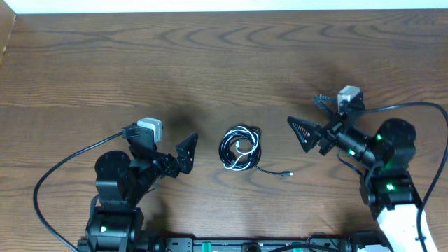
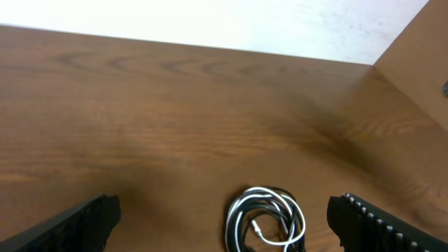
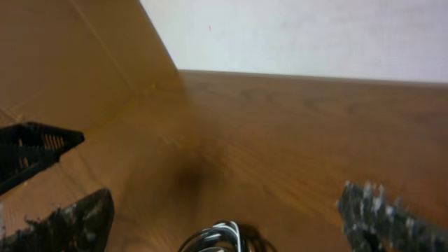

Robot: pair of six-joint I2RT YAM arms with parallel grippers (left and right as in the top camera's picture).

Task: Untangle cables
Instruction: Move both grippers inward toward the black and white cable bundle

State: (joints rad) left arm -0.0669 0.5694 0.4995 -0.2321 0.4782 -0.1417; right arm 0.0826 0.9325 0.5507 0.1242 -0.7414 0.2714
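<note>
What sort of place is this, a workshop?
Likely a robotics lab bench: two robot arms, left claw and right claw open, flank a coil of cables on a wooden table by a white wall.

The cables (image 1: 240, 148), thin black cords and one white, lie coiled together in a small tangled loop on the wooden tabletop (image 1: 210, 63). One black end with a small plug (image 1: 288, 173) trails out to the loop's lower right.
</note>
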